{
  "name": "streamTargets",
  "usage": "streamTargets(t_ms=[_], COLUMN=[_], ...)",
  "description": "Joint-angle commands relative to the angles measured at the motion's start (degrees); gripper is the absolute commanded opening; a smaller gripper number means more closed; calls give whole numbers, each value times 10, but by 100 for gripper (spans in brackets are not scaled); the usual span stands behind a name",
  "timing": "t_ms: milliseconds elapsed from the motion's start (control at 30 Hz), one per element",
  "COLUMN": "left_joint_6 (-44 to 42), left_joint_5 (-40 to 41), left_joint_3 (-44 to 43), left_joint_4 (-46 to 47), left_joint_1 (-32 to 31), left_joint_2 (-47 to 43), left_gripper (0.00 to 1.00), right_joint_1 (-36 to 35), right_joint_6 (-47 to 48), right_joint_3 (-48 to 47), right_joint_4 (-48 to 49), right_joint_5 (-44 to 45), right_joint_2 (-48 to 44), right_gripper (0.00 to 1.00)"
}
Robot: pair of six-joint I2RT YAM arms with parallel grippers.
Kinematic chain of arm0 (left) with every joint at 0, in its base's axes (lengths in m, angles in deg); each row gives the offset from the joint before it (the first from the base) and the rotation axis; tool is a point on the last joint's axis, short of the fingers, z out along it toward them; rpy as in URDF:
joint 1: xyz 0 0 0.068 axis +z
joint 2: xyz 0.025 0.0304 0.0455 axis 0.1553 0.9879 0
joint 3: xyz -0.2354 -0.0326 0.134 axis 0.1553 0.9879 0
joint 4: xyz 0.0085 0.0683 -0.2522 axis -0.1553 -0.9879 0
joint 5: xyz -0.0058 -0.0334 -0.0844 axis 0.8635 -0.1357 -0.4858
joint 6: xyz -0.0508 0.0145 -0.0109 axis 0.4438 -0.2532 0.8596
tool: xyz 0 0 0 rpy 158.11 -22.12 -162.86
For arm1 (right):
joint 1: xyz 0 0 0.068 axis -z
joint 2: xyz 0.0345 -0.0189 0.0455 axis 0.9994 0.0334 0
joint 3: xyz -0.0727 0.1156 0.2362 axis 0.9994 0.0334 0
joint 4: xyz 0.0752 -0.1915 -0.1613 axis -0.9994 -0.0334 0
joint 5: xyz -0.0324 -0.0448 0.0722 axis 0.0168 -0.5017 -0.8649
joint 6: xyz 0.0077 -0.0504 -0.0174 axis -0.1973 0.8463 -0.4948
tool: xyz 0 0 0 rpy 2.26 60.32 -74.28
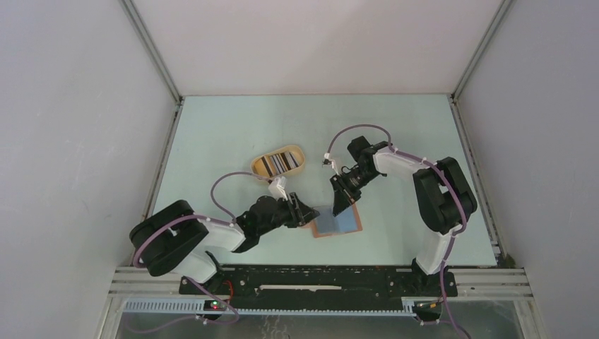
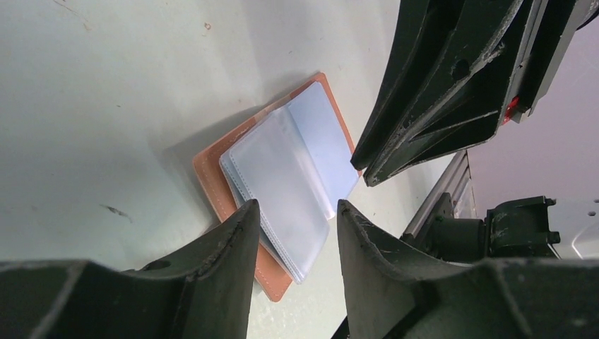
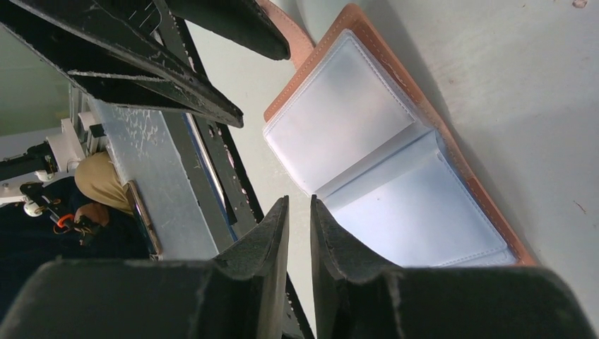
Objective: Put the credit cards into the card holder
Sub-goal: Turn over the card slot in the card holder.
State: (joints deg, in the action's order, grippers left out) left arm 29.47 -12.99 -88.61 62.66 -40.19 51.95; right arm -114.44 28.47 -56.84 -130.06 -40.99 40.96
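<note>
A: Looking for the card holder [image 1: 337, 223] – where does it lie?

B: Flat on the table [image 1: 233, 127], near the front and between the two arms. It is spread open, its reddish-brown cover underneath and the clear sleeves facing up.

A: And the left gripper [image 1: 311, 212]?

B: It sits low at the holder's left edge. From the left wrist view, its jaws stand moderately apart with nothing held; the sleeves show through the gap.

A: The right gripper [image 1: 338, 210]?

B: It points down over the far side of the holder. Its jaws are drawn to a narrow slit, and I see nothing clamped in it. I cannot tell whether the fingertips touch the sleeves.

A: The credit cards [image 1: 277, 164]?

B: They are in the oval tan tray [image 1: 256, 164], farther back and to the left, apart from the holder.
</note>
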Motion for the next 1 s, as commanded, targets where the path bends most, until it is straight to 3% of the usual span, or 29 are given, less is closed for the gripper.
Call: streamTargets(t_ms=[0, 500, 967], left_joint_6=[-11, 16, 21], left_joint_5=[-21, -30, -34], left_joint_3=[-38, -56, -58], left_joint_4=[33, 62, 56], left_joint_1=[-3, -3, -4], left_joint_2=[26, 96, 105], left_gripper=[49, 47, 47], right_joint_1=[-4, 0, 2], right_joint_6=[12, 4, -19], right_joint_3=[-3, -3, -3], right_joint_4=[-5, -2, 10], right_joint_5=[-6, 4, 47], right_joint_2=[9, 16, 38], right_gripper=[25, 25, 25])
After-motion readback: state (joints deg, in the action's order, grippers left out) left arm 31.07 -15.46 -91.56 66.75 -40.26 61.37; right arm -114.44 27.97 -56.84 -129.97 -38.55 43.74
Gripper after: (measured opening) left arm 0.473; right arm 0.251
